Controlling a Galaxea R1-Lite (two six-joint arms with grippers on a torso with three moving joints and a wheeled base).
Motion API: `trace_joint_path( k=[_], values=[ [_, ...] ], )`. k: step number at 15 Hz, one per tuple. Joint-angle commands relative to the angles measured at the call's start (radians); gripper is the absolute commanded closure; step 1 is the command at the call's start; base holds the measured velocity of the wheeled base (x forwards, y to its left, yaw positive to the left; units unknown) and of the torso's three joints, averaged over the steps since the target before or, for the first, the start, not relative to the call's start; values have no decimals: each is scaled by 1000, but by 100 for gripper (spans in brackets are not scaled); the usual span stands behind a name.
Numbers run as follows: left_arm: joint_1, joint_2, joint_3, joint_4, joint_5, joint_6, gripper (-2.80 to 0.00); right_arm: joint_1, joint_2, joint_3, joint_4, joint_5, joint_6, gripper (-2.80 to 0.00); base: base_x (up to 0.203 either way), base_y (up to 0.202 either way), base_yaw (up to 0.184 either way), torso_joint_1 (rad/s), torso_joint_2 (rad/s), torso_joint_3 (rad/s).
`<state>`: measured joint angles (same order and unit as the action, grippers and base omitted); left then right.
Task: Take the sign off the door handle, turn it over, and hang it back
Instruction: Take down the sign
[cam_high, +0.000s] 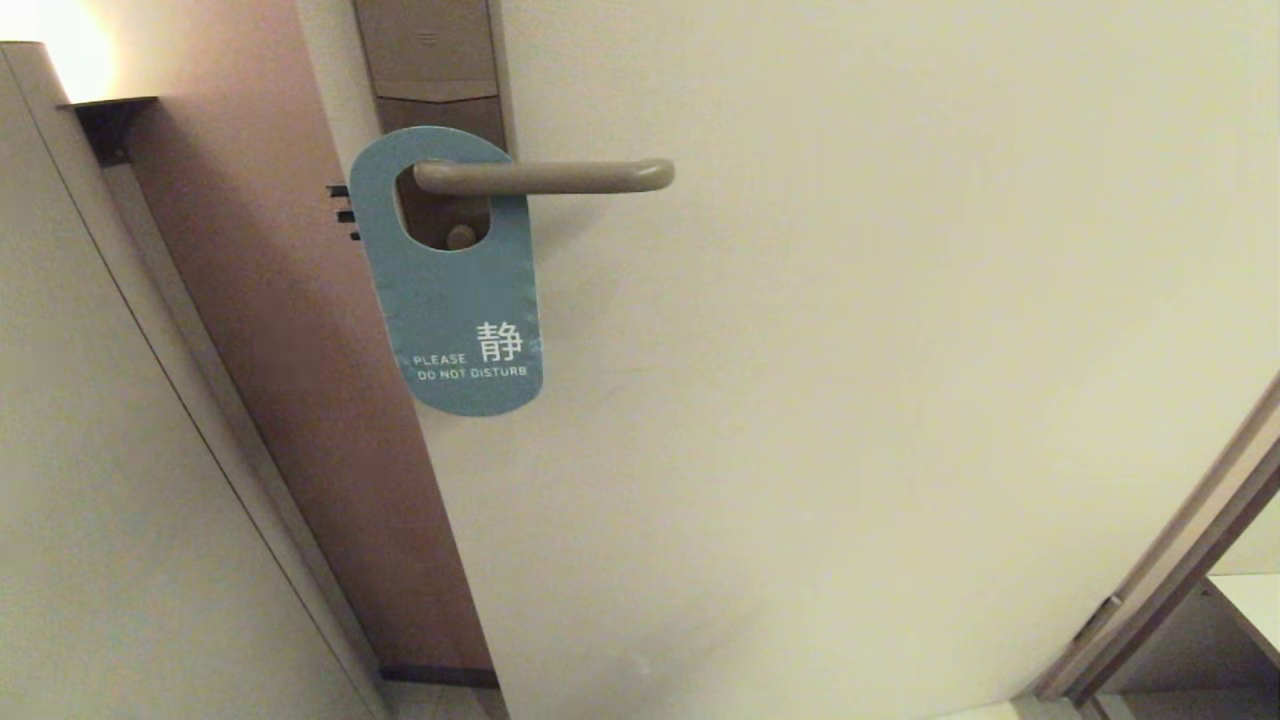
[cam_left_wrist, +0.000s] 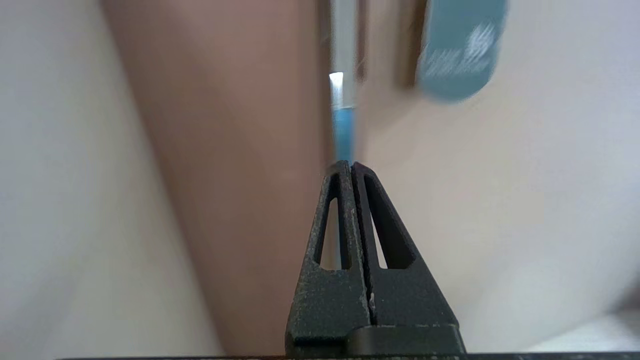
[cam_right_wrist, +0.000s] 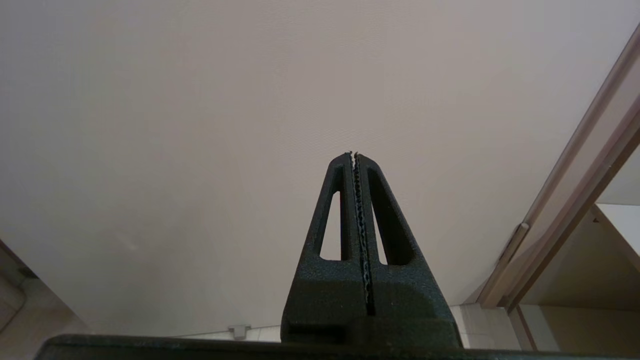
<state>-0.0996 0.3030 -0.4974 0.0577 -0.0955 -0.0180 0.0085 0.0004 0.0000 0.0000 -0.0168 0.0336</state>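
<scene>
Both sets of jaws pressed together, empty. Blue sign hanging long axis vertical on door handle, up and right of left gripper; right gripper farther right, facing bare door.

The left tool points up and forward with its two black fingers pressed flat together, nothing between them; the right tool is raised the same way, its toothed fingers meshed tight, gripping nothing; neither arm appears in the head view
</scene>
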Motion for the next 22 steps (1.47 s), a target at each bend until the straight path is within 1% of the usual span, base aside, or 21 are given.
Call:
trace_joint_path(
  k=[1,3,6,9,10,11,13,15,16,18,22],
  values=[
    [-49,105,-74,1,4,-31,0,1,0,0,0,0,0,0,0,0,0,0,0,0],
    [-76,174,-130,1,6,-58,0,1,0,0,0,0,0,0,0,0,0,0,0,0],
    [-80,254,-178,1,4,-77,0,1,0,0,0,0,0,0,0,0,0,0,0,0],
    [-80,328,-230,1,-5,-151,0,1,0,0,0,0,0,0,0,0,0,0,0,0],
    [-80,348,-238,1,-10,-163,0,0,0,0,0,0,0,0,0,0,0,0,0,0],
    [-80,363,-240,1,-32,-167,0,1,0,0,0,0,0,0,0,0,0,0,0,0],
    [-80,371,-239,2,-123,-183,0,1,0,0,0,0,0,0,0,0,0,0,0,0],
    [-80,384,-239,1,-213,-233,0,1,0,0,0,0,0,0,0,0,0,0,0,0],
    [-80,393,-237,0,-242,-252,0,1,0,0,0,0,0,0,0,0,0,0,0,0],
    [-80,403,-224,0,-271,-261,0,1,0,0,0,0,0,0,0,0,0,0,0,0],
    [-80,431,-153,-8,-283,-267,0,-1,0,0,0,0,0,0,0,0,0,0,0,0]
  ],
)
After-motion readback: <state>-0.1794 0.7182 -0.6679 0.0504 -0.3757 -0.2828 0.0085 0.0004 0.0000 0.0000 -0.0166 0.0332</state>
